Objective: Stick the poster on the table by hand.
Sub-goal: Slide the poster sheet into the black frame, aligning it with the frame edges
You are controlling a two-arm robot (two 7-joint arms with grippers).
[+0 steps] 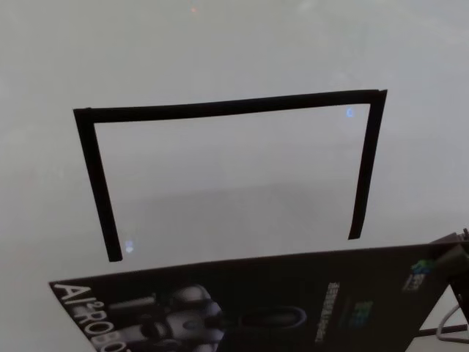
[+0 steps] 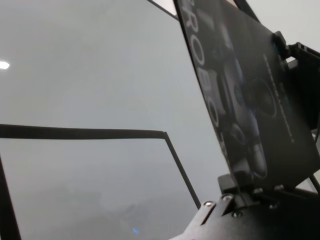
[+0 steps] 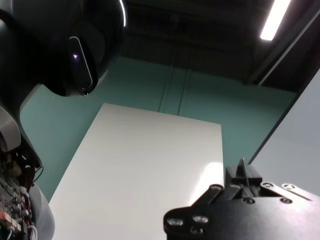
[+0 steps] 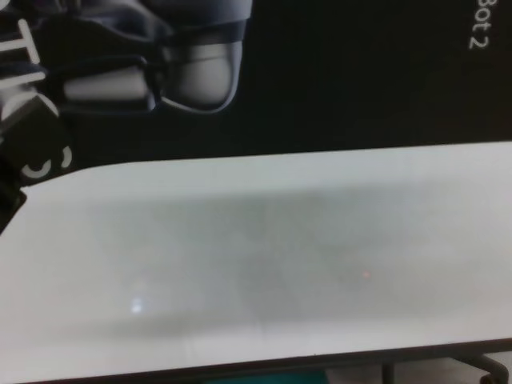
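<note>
Head view showed the poster held above the table, its long edge parallel to the tape outline just beyond, one gripper pinching its right end.

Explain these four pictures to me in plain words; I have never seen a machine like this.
This is a two-armed robot, photographed by four of its own cameras at one moment. The head camera looks down on a white table marked with a three-sided frame of black tape. The poster, a glossy black sheet printed with a robot, is held above the table's near side. The chest camera sees its printed side, with its shadow on the table. The left wrist camera shows the left gripper, jaws shut on the poster's edge. The right wrist camera looks up at the poster's white back, with the right gripper clamping another edge.
</note>
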